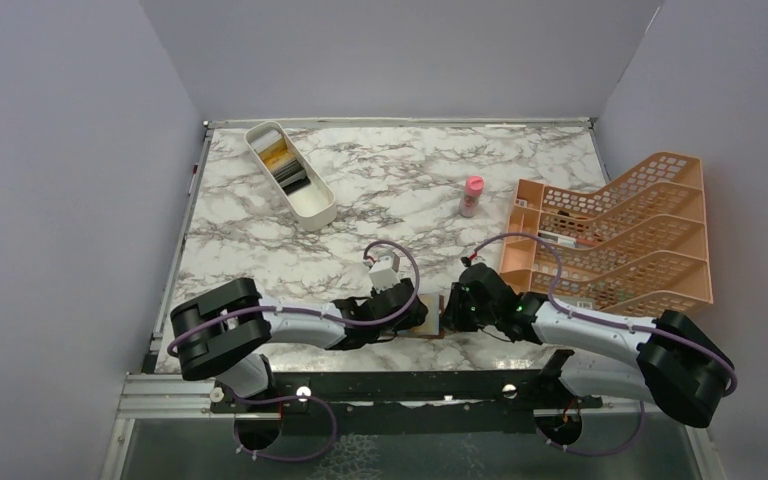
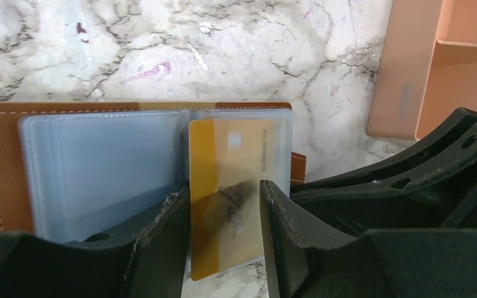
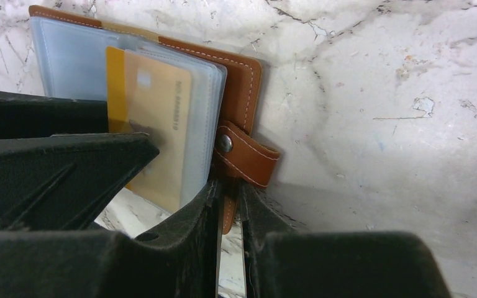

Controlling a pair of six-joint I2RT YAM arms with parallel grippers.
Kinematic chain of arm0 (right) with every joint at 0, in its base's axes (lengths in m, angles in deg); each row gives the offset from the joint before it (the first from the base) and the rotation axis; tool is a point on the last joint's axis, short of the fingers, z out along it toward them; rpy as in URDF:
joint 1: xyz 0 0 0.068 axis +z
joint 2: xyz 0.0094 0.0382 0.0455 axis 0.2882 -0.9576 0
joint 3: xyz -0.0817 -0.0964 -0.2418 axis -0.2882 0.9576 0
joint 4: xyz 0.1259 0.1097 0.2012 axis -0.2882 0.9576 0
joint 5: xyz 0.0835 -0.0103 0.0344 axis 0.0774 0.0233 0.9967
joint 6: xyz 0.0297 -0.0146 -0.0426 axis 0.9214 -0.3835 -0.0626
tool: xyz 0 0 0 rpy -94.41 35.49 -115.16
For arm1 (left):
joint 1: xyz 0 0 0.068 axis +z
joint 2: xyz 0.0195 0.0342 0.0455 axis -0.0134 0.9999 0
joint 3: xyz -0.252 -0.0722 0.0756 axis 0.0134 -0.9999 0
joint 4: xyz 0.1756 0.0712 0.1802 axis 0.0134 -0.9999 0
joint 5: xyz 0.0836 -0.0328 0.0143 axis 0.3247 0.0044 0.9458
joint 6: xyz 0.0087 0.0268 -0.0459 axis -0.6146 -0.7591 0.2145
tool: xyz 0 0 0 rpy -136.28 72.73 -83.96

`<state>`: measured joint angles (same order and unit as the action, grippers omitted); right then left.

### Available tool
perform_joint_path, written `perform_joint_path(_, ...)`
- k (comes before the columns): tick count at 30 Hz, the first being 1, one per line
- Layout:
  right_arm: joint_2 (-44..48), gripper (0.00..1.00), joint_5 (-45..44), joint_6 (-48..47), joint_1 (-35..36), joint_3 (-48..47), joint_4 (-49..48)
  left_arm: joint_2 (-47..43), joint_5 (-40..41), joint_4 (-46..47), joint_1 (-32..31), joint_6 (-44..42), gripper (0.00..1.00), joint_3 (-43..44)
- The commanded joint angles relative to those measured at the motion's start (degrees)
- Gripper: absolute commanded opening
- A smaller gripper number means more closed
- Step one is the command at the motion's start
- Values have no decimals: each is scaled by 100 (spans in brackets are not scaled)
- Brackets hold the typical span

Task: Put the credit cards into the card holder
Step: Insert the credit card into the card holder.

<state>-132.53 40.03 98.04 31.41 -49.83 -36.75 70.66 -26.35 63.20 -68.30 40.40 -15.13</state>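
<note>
The card holder (image 2: 0, 161) lies open on the marble near the front edge, brown outside with blue-grey clear sleeves. A yellow-gold credit card (image 2: 230, 155) sits partly in its right-hand sleeve, its left edge sticking out. My left gripper (image 2: 223, 186) is open, one finger on each side of the card, with a sliver of gap at the card's left edge. My right gripper (image 3: 230, 186) is shut on the card holder's (image 3: 239, 81) brown edge beside the snap strap (image 3: 245, 155). More credit cards, yellow (image 1: 275, 155) and dark (image 1: 293, 178), lie in a far-left tray. Both grippers (image 1: 415, 318) (image 1: 452, 312) meet at the card holder (image 1: 435, 327).
The white oblong tray (image 1: 318, 215) stands at the back left. A small pink bottle (image 1: 471, 196) stands mid-table. An orange lattice rack (image 1: 620, 235) fills the right side, close behind my right arm. Grey walls enclose the table.
</note>
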Motion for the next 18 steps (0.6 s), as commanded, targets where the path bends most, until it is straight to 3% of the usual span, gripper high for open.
perform_joint_path(1,-16,21,235,85,22,177,-123,276,-166,-1,-45,-228,47,247)
perform_joint_path(18,191,21,-389,54,22,13,527,26,-394,188,-61,-576,49,277)
